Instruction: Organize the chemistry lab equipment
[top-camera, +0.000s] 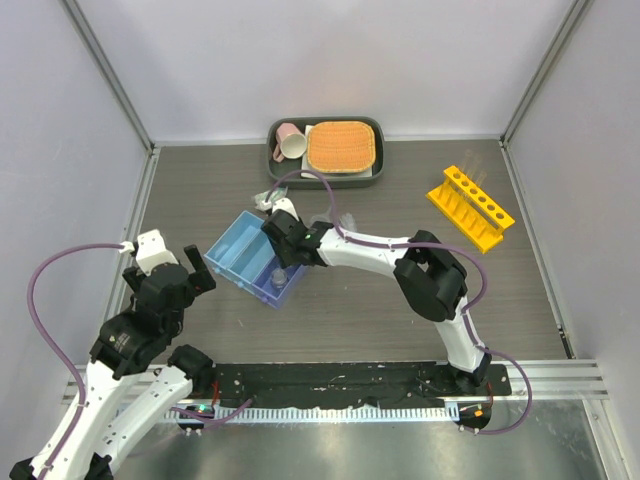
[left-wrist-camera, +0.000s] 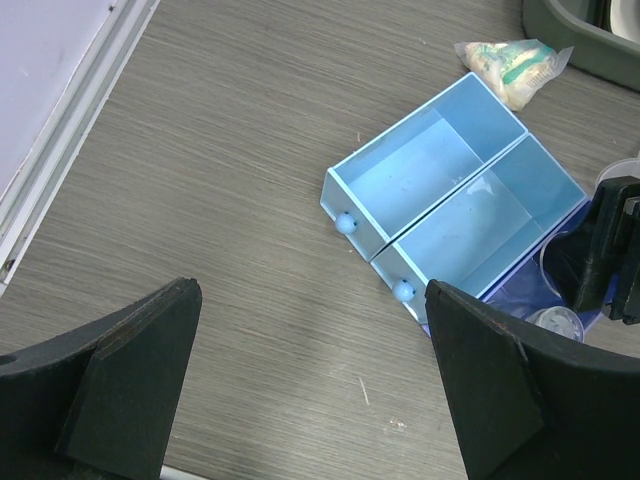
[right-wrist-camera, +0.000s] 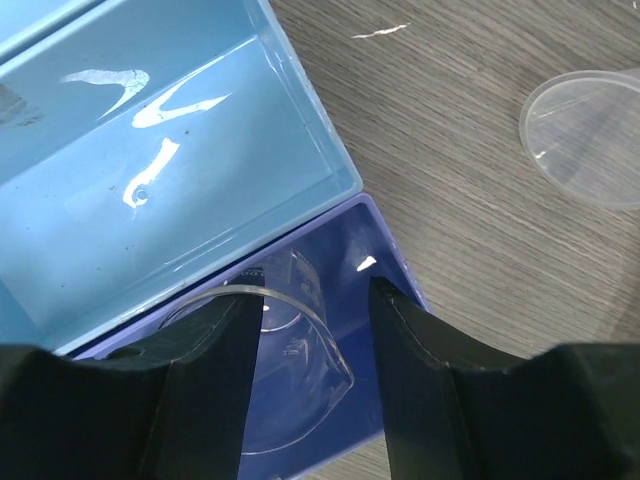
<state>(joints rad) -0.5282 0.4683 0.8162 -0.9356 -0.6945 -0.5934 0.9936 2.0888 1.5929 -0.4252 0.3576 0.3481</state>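
The blue three-compartment tray (top-camera: 236, 255) lies tilted on the table left of centre. My right gripper (top-camera: 284, 246) hangs over its right end. In the right wrist view the gripper (right-wrist-camera: 312, 305) is open, its fingers straddling a clear beaker (right-wrist-camera: 300, 400) that sits in the tray's dark blue compartment (right-wrist-camera: 392, 262). The left finger shows through the glass and the right finger stands clear of it. A clear funnel (right-wrist-camera: 585, 135) lies on the table beside the tray. My left gripper (top-camera: 188, 281) is open and empty, left of the tray (left-wrist-camera: 440, 190), above bare table (left-wrist-camera: 315, 390).
The yellow holed rack (top-camera: 470, 207) stands at the right. A dark tray (top-camera: 372, 172) at the back holds the pink mug (top-camera: 290, 142) and orange mat (top-camera: 341, 146). A small plastic packet (left-wrist-camera: 510, 65) lies behind the blue tray. Grey walls enclose the table.
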